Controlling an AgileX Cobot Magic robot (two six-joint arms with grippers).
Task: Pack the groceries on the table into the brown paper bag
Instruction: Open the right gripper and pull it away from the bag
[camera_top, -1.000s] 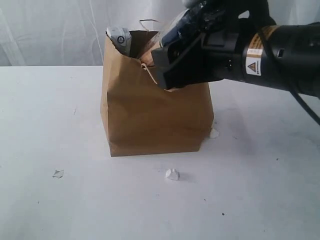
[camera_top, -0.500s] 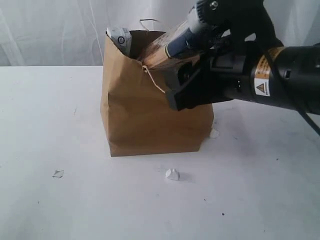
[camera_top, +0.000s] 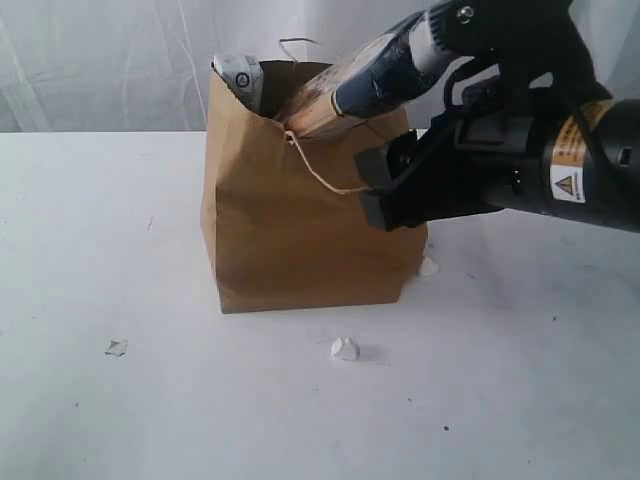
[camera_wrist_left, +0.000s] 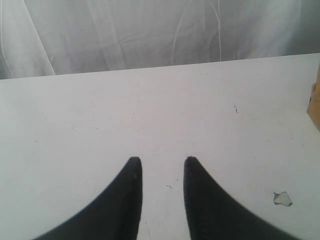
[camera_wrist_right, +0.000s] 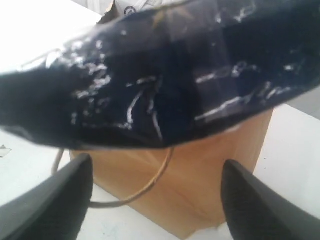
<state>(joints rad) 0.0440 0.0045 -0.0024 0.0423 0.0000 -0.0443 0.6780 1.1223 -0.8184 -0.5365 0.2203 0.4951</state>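
The brown paper bag (camera_top: 300, 230) stands upright mid-table. A long navy-tan packet (camera_top: 370, 85) leans out of its mouth towards the right, its tan end inside. A grey-white item (camera_top: 240, 75) pokes up at the bag's left corner. My right gripper (camera_top: 378, 192) hovers at the bag's right side, below the packet, open and holding nothing. In the right wrist view the dark packet (camera_wrist_right: 165, 75) spans above the wide-apart fingers (camera_wrist_right: 65, 195), with the bag (camera_wrist_right: 200, 175) behind. My left gripper (camera_wrist_left: 162, 161) is open over the bare table (camera_wrist_left: 150, 110).
A twisted paper handle (camera_top: 322, 172) stretches from the bag's front to my right gripper. Small white scraps (camera_top: 344, 348) (camera_top: 116, 347) lie on the table before the bag, another (camera_top: 428, 266) at its right foot. A white curtain hangs behind.
My right gripper has drawn back to the right, away from the bag's front. The packet stays leaning in the bag's mouth, and the handle has been drawn out to the right with my gripper.
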